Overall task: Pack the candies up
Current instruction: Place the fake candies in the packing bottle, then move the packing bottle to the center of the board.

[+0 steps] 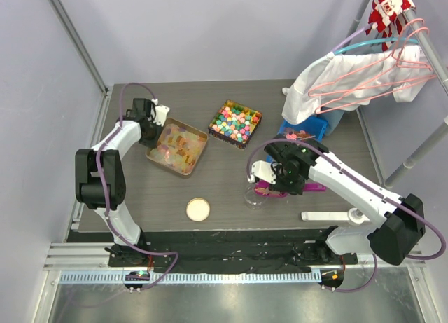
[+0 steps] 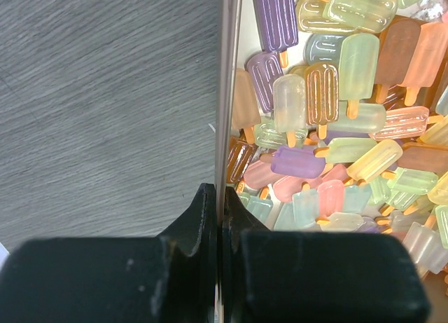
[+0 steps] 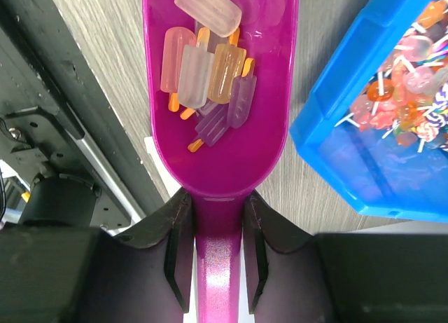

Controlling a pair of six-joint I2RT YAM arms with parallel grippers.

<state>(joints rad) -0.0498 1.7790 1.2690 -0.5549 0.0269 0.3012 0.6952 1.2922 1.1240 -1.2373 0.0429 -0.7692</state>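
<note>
The candies (image 2: 329, 92) are translucent popsicle-shaped pieces in orange, yellow, pale, pink and purple, piled in a square metal tray (image 1: 199, 156). My left gripper (image 1: 157, 127) is shut on the tray's thin rim (image 2: 225, 92) at its far left side; in the left wrist view the left gripper (image 2: 220, 197) has the rim between its jaws. My right gripper (image 1: 285, 177) is shut on the handle of a magenta scoop (image 3: 217, 162), which holds several candies (image 3: 203, 64). The right gripper (image 3: 217, 200) holds the scoop beside a small clear jar (image 1: 253, 195).
A round cream lid (image 1: 198, 209) lies near the front. A dark box of mixed bright candies (image 1: 235, 122) stands at the back middle. A blue bin of lollipops (image 3: 364, 162) sits behind the scoop. A white tool (image 1: 329, 216) lies at front right. Hangers with cloth (image 1: 364, 78) hang at back right.
</note>
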